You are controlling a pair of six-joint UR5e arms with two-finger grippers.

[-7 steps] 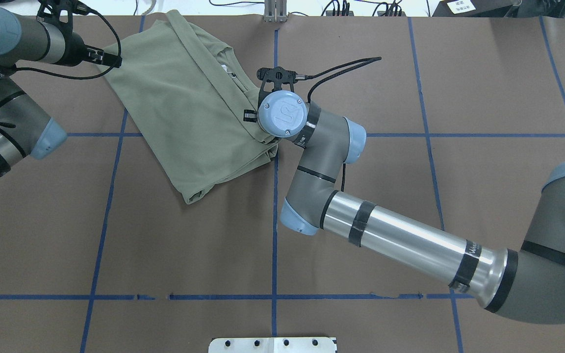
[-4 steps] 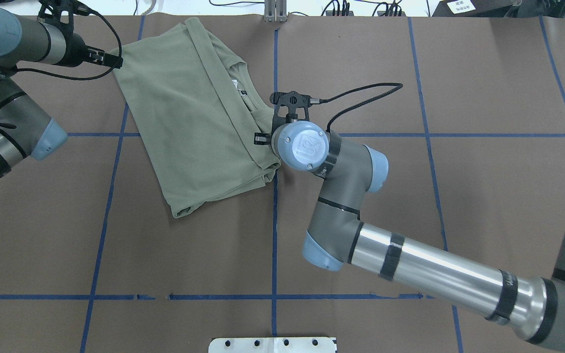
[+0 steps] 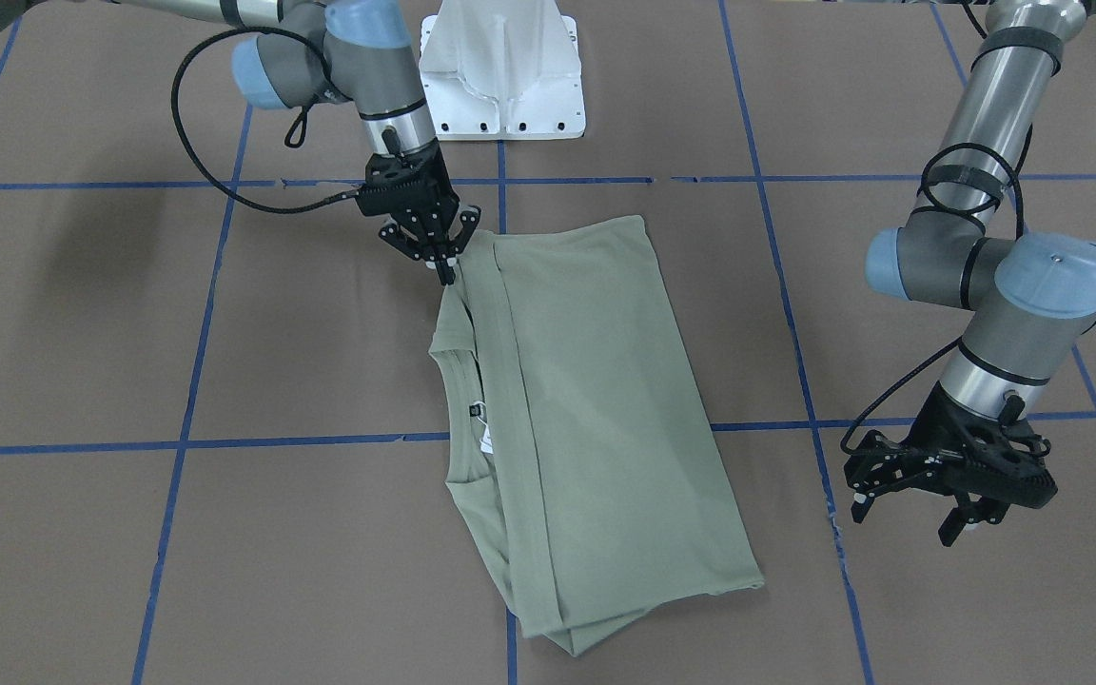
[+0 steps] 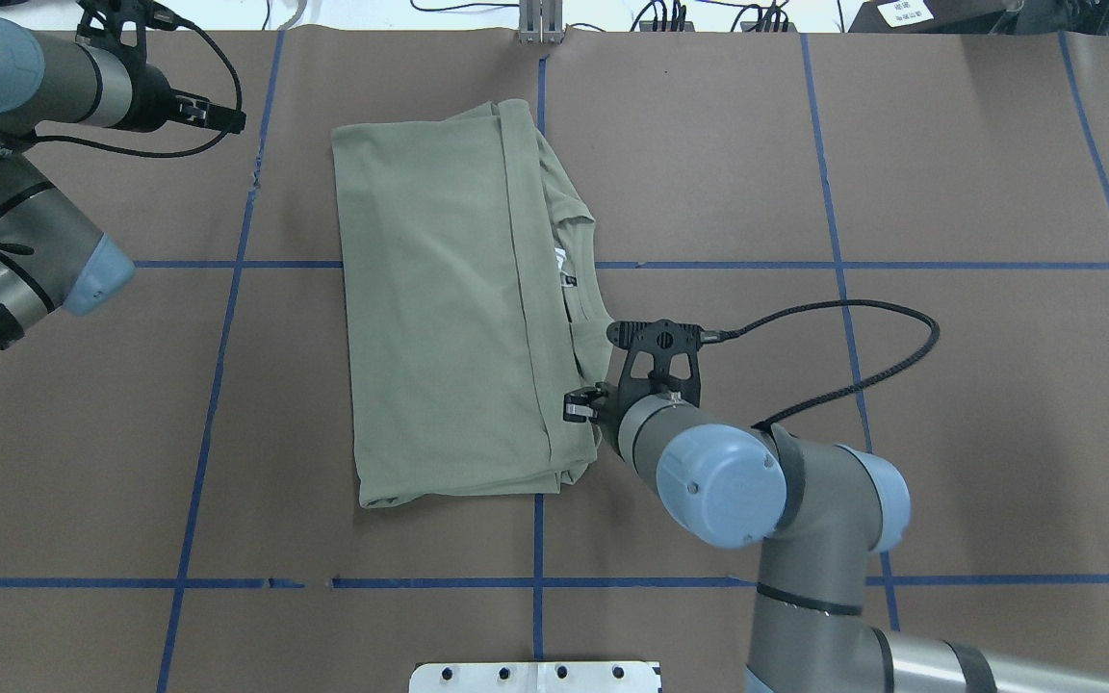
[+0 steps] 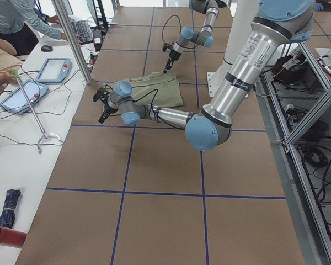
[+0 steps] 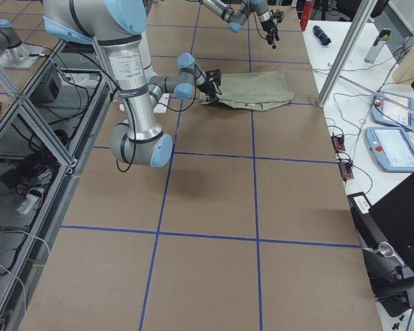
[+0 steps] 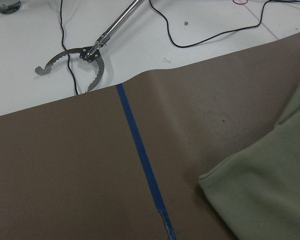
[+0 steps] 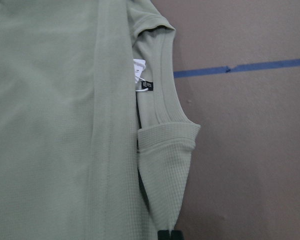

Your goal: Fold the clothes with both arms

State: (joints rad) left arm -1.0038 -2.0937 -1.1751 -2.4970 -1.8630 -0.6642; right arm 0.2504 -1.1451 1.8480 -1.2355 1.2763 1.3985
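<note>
While the right arm pinches our green shirt, the left arm hangs off to the side.

We see the shirt lying folded flat on the brown worktop. Its far edge is close to the worktop's far edge, and there is lots of bare room toward the robot and out on the right arm's side. The right jaws are closed on the shirt's edge on the right arm's side, beside the round neck. The left jaws are spread wide and hold nothing, near the shirt's far corner but not touching it. Only the right wrist view shows us the white neck tag up close and the fingertips pressed together on a cloth ridge. The left wrist view and the left view show a metal grabber tool on the white table past the worktop's edge.
</note>
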